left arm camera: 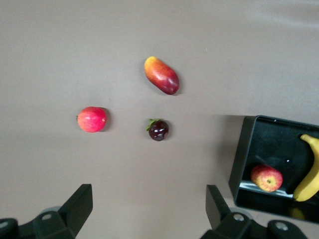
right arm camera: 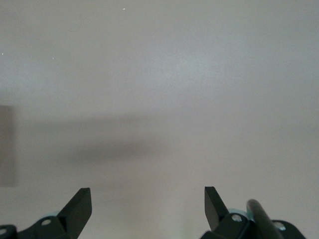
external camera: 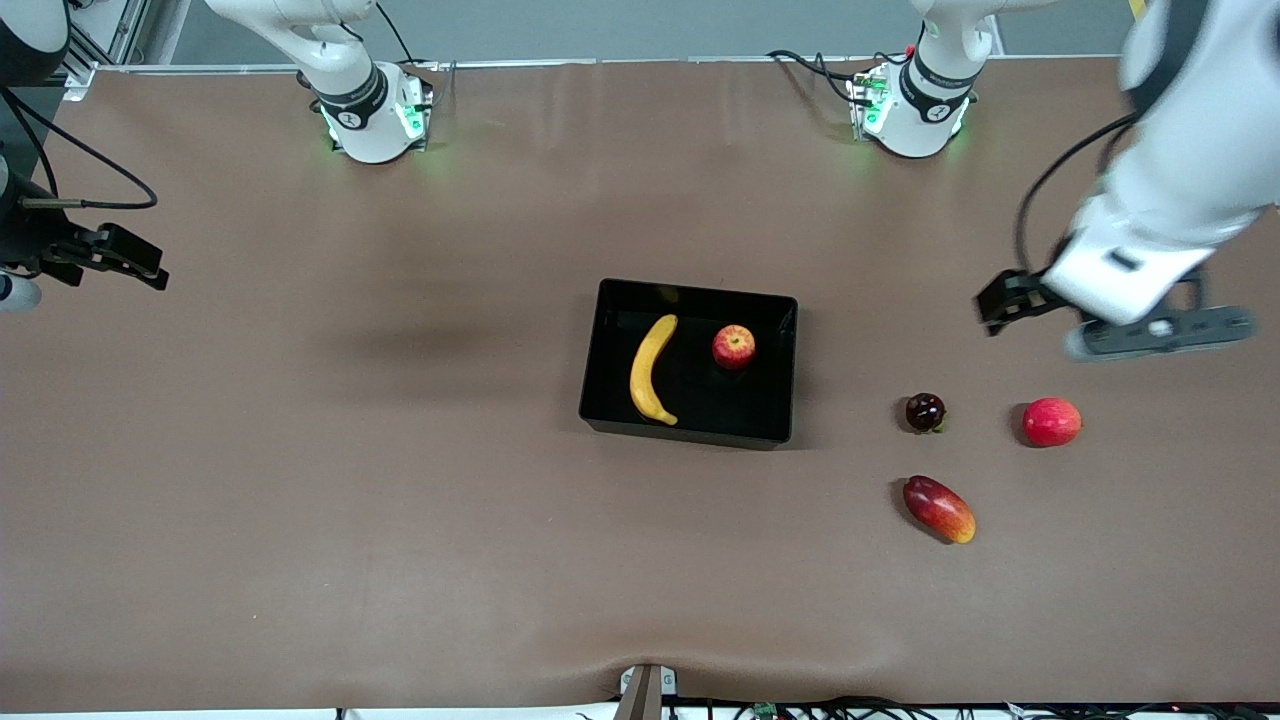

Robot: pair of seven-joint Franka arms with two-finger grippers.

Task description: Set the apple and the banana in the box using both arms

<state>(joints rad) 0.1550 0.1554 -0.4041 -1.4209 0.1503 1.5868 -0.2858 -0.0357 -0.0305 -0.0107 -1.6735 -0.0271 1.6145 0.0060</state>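
Observation:
The black box stands mid-table. The yellow banana and the red apple lie in it, side by side and apart. My left gripper is open and empty, up over bare table toward the left arm's end, clear of the box. In the left wrist view its fingers stand wide apart, with the box, apple and banana at one edge. My right gripper is open and empty over bare table at the right arm's end. It sees only tabletop.
Three loose fruits lie toward the left arm's end, nearer the front camera than the left gripper: a dark round fruit, a smooth red round fruit and an oblong red-and-yellow fruit. They also show in the left wrist view, e.g. the oblong fruit.

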